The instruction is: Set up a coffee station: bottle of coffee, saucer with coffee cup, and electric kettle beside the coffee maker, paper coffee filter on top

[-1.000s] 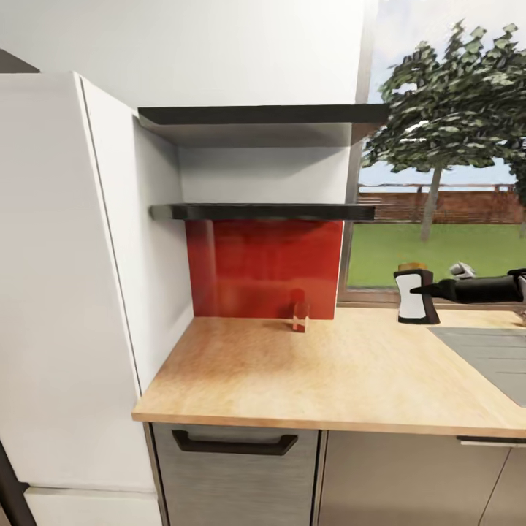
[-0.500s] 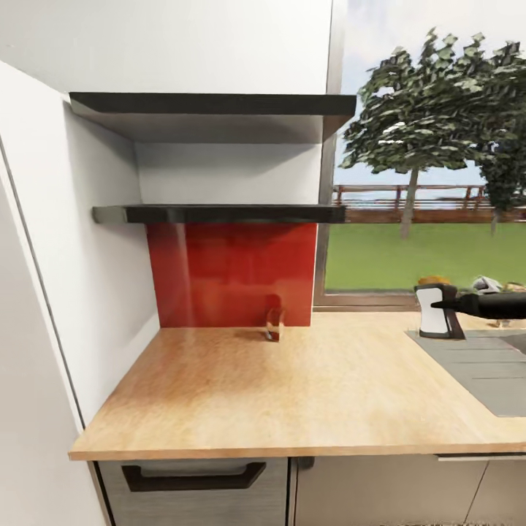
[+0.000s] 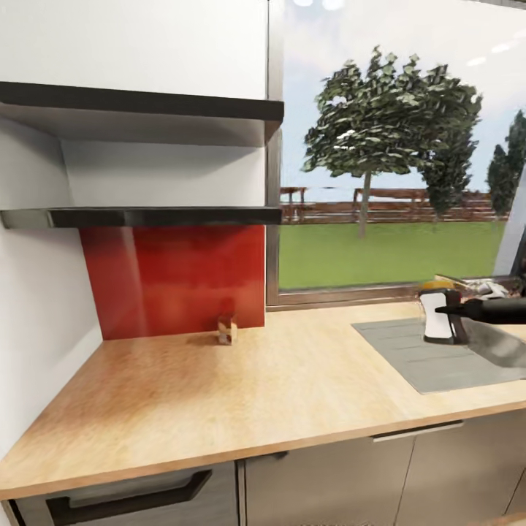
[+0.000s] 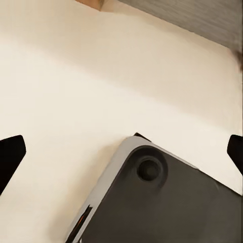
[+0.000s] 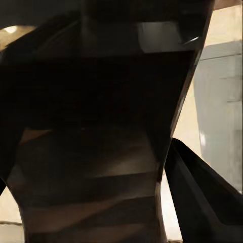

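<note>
At far right of the head view, the bottle of coffee (image 3: 437,321) stands upright over the back edge of the steel sink (image 3: 409,358), white label facing the camera and gold cap on top, just below the window sill (image 3: 343,296). Right gripper (image 3: 451,310) comes in from the right edge, clamped on the bottle's side. I can't tell whether the base touches the steel or hangs just above it. Right wrist view backs the grip: the dark bottle body (image 5: 101,126) sits right against the lens, with one dark finger (image 5: 202,192) beside it. Left gripper (image 4: 122,153) has its jaws spread wide and holds nothing, with its black tips at opposite edges of the left wrist view. It points down at a pale floor (image 4: 76,86) and a corner of a dark grey rounded panel (image 4: 167,202). The kitchen countertop (image 3: 241,394) is bare wood grain except for a small shaker (image 3: 227,329), which is against the red backsplash (image 3: 175,281) and well apart from the bottle. Two dark wall shelves (image 3: 139,216) hang above the backsplash.
</note>
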Robot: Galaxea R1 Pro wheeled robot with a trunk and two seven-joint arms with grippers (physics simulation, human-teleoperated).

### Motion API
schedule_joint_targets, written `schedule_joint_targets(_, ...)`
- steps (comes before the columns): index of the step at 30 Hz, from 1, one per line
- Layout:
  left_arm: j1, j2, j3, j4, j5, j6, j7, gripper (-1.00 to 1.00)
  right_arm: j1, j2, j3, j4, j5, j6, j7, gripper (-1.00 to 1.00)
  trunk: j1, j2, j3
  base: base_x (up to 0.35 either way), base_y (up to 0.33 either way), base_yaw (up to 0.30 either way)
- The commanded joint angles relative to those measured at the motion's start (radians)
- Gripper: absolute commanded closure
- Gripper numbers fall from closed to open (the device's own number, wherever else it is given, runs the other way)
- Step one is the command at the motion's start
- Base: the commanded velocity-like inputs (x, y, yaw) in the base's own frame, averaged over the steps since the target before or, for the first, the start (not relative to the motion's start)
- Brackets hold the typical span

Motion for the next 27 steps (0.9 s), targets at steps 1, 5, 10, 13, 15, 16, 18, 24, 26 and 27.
schedule_joint_targets(1, 0.001, 0.0, 0.002, -0.006, 0.009, 0.002, -0.007, -1.0, -0.001, -0.003, -0.002, 0.001, -0.007, 0.008, 0.002, 1.0, 0.0, 0.0, 0.0, 0.042, -0.26, -0.298)
schedule_joint_targets(5, 0.001, 0.0, 0.002, -0.014, 0.006, 0.008, 0.0, -1.0, -0.001, -0.022, -0.002, 0.001, -0.008, 0.009, 0.003, 1.0, 0.0, 0.0, 0.003, 0.078, -0.27, -0.298)
schedule_joint_targets(10, 0.001, 0.003, 0.002, -0.028, 0.006, 0.011, 0.001, -1.0, 0.033, -0.03, -0.002, 0.002, -0.009, 0.009, -0.013, 1.0, 0.0, 0.0, 0.006, 0.078, -0.205, -0.298)
schedule_joint_targets(13, 0.002, 0.003, 0.002, -0.032, 0.007, 0.011, 0.001, -1.0, 0.053, -0.034, -0.003, 0.002, -0.013, 0.009, -0.021, 1.0, 0.0, 0.0, 0.007, 0.018, -0.043, -0.298)
schedule_joint_targets(15, 0.001, 0.003, 0.002, -0.034, 0.007, 0.011, 0.001, -1.0, 0.071, -0.041, -0.003, 0.003, -0.046, 0.008, -0.03, 1.0, 0.0, 0.0, 0.009, 0.006, -0.015, -0.298)
schedule_joint_targets(16, 0.001, 0.003, 0.002, -0.034, 0.007, 0.011, 0.001, -1.0, 0.081, -0.045, -0.003, 0.003, -0.07, 0.004, -0.038, 1.0, 0.0, 0.0, 0.009, 0.003, -0.008, -0.298)
schedule_joint_targets(18, 0.001, 0.002, 0.002, -0.034, 0.007, 0.011, 0.001, -1.0, 0.099, -0.049, -0.003, 0.003, -0.103, -0.009, -0.058, 1.0, 0.0, 0.0, 0.01, 0.002, -0.005, -0.298)
schedule_joint_targets(24, 0.001, 0.001, 0.002, -0.037, 0.008, 0.011, 0.001, -1.0, 0.144, -0.069, -0.003, 0.003, -0.13, -0.03, -0.099, 1.0, 0.0, 0.0, 0.014, 0.0, -0.001, -0.298)
schedule_joint_targets(26, 0.001, 0.001, 0.002, -0.038, 0.008, 0.011, 0.001, -1.0, 0.157, -0.072, -0.003, 0.003, -0.132, -0.033, -0.108, 1.0, 0.0, 0.0, 0.015, 0.0, 0.0, -0.296)
schedule_joint_targets(27, 0.001, 0.001, 0.002, -0.04, 0.009, 0.011, 0.001, -1.0, 0.169, -0.072, -0.003, 0.003, -0.133, -0.034, -0.122, 1.0, 0.0, 0.0, 0.015, 0.0, 0.0, -0.284)
